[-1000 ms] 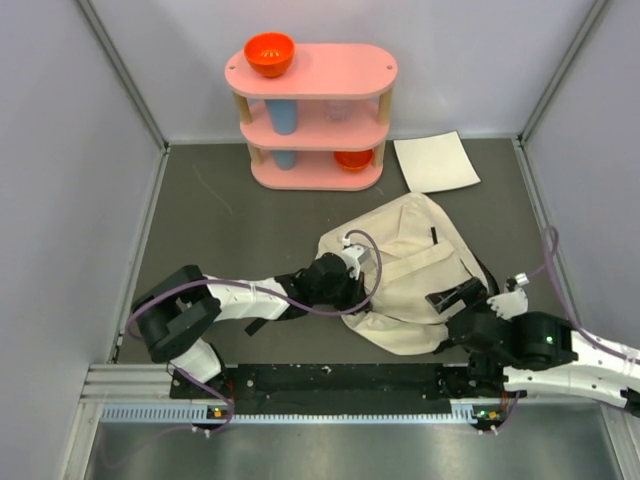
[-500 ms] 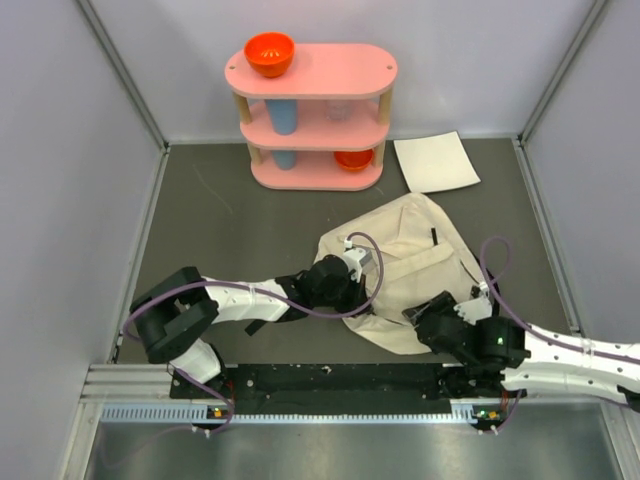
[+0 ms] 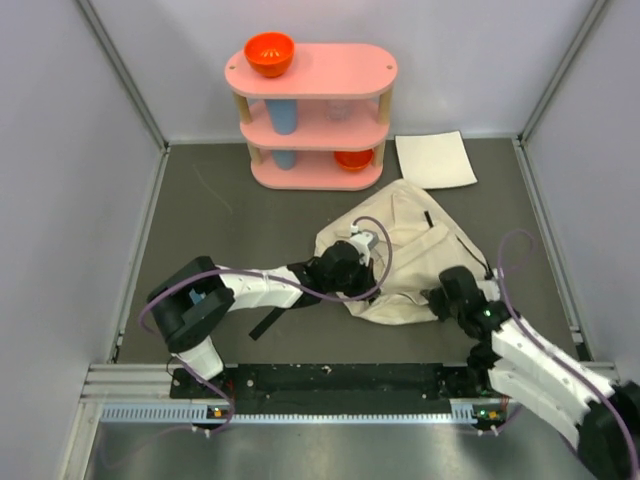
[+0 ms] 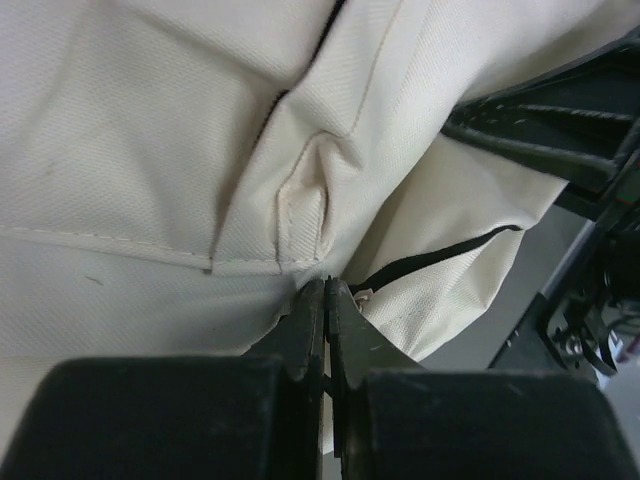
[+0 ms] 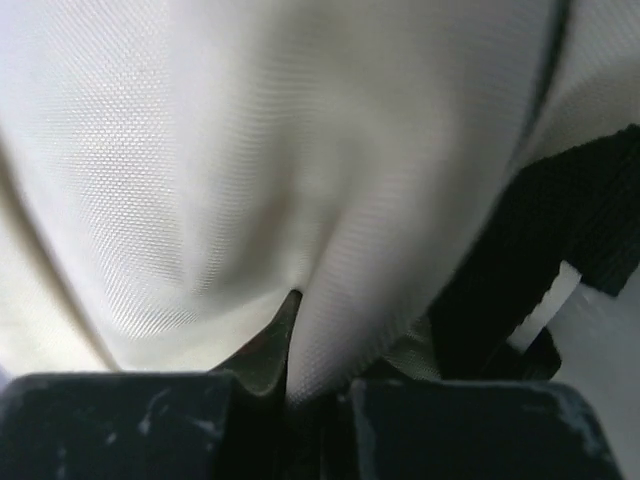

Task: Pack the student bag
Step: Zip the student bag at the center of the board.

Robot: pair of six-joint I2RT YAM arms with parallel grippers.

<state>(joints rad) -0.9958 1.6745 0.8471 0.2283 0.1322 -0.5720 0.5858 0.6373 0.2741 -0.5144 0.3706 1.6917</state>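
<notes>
Now | left gripper (image 4: 326, 290) — closed on student bag (image 3: 415, 235) | right gripper (image 5: 292, 345) — likewise, tips buried

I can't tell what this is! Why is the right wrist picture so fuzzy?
Right wrist view: the camera is very close to the student bag, so its cloth looks soft and blurred. Left wrist view: sharper, stitches show. Top view: clear, evenly lit.

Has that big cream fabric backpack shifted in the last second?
Yes. The cream backpack has slid toward the pink three-tier shelf at the back; its far corner now lies close to the shelf's foot.
</notes>
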